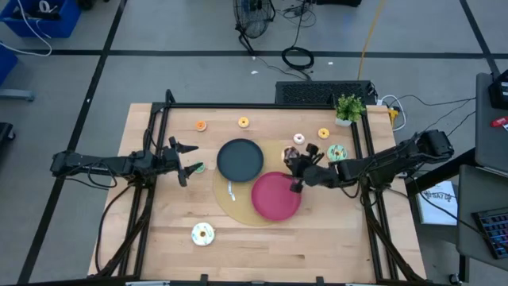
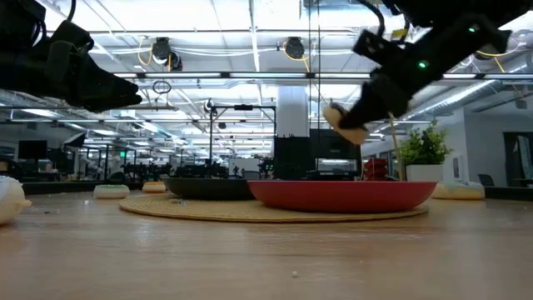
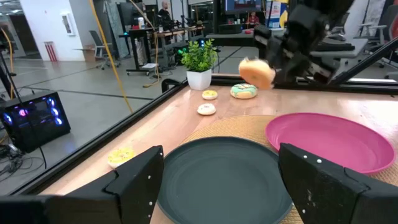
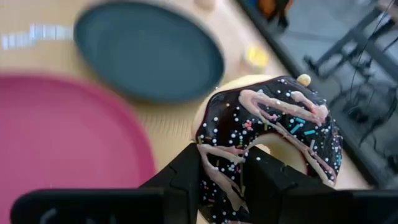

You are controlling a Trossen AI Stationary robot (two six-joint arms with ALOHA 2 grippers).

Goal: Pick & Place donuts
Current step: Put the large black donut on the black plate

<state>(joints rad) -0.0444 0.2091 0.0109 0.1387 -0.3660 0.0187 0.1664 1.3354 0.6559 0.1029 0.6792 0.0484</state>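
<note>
My right gripper point(image 1: 296, 165) is shut on a brown-iced donut point(image 4: 267, 134) with pink drizzle and sprinkles, held in the air point(image 2: 346, 123) above the woven mat's far right part, by the red plate's point(image 1: 276, 195) far edge. My left gripper point(image 1: 189, 158) hovers open just left of the black plate point(image 1: 240, 159), and its fingers frame that plate point(image 3: 224, 177) in the left wrist view. Other donuts lie flat on the table: orange point(image 1: 201, 125), yellow point(image 1: 243, 121), pink-white point(image 1: 299, 139), yellow point(image 1: 323, 133), teal point(image 1: 336, 152) and white-sprinkled point(image 1: 203, 233). My right gripper pinches one side of the donut's ring point(image 4: 224, 177) between its two fingers; one finger point(image 4: 186, 171) lies on the outer rim and the other point(image 4: 277, 180) by the hole. The donut is lifted clear of the table and tilted, with its iced face toward the wrist camera.
Both plates sit on a round woven mat point(image 1: 226, 199) at mid-table. A small potted plant point(image 1: 349, 108) stands at the far right corner. A raised dark frame point(image 1: 262, 105) runs along the table's edges. Bare wood shows across the near part of the table.
</note>
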